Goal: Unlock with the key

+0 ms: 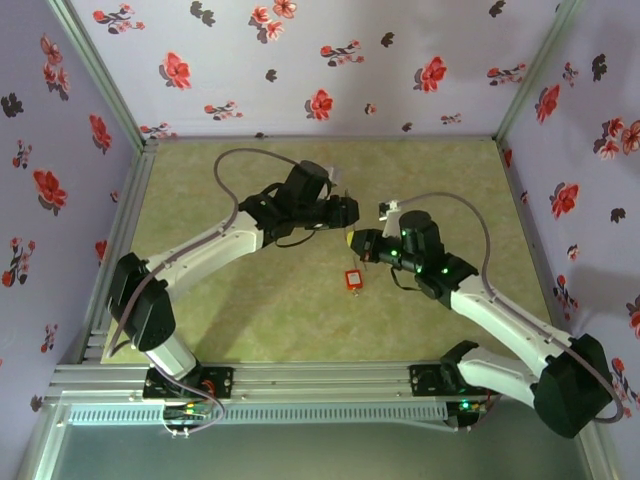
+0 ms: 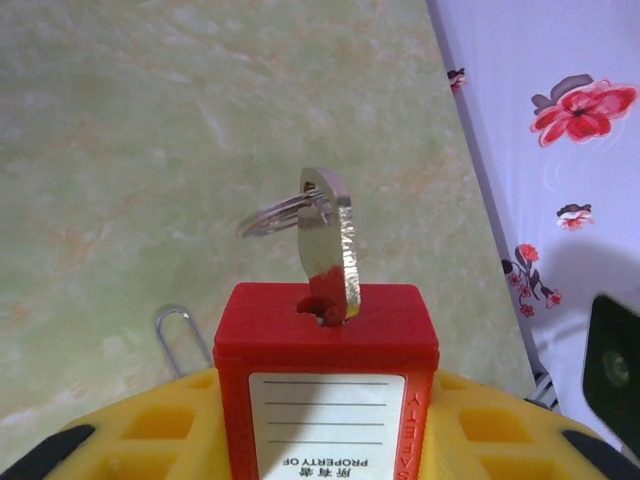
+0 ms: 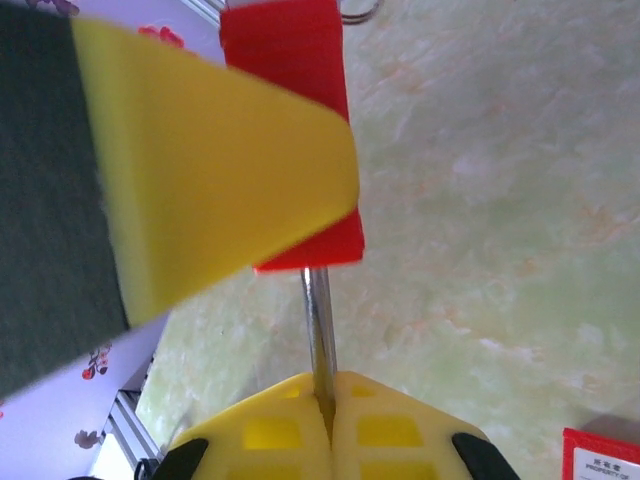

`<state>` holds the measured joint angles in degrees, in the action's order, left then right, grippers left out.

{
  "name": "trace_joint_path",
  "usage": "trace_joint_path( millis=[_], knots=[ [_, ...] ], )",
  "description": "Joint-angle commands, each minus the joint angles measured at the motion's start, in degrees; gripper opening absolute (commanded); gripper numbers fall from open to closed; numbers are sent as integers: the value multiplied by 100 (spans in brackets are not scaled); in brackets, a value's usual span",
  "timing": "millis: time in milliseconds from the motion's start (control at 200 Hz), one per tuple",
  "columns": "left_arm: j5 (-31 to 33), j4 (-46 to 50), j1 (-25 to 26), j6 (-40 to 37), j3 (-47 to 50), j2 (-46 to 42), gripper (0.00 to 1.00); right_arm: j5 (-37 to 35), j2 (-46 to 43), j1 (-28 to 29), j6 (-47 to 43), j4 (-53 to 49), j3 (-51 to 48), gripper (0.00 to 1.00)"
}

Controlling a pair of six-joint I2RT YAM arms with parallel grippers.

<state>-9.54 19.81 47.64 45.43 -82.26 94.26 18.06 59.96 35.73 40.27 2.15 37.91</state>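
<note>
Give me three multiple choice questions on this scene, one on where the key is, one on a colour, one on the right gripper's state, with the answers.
1. Where is the silver metal key? A flat on the table; B stuck in the red plastic padlock body; C hanging on the wall.
2. What colour are the fingers of the left gripper? A yellow; B blue; C white.
3. How is the right gripper? A wide open; B shut on the thin metal rod; C shut on the key.
Answers: 1 B, its blade stands in the body's slot. 2 A, yellow shows either side of the body. 3 B, its fingers meet on the rod.
</note>
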Motion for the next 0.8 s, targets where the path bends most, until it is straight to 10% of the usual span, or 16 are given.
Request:
trace_joint_path(
  millis=[0,300,440,635,795],
  knots=[
    [33,-365,-302,226,-409,-219,0,-310,-119,347,388,-105,-641,0],
    [23,-391,-492,94,-427,-354,0,-557,-333,585,747,204,-1049,0],
    [15,-341,-485,-185,-328,-469,0,-824,-383,369,1050,-461,-768,75],
    [497,561,-486,-1151,-192,-679,0,-584,-1059,-274,1014,-886,-749,99],
    [1210,1427,-488,-2455,73,-767,0,-478,-1454,-615,664,-1748,-512,99]
  ],
)
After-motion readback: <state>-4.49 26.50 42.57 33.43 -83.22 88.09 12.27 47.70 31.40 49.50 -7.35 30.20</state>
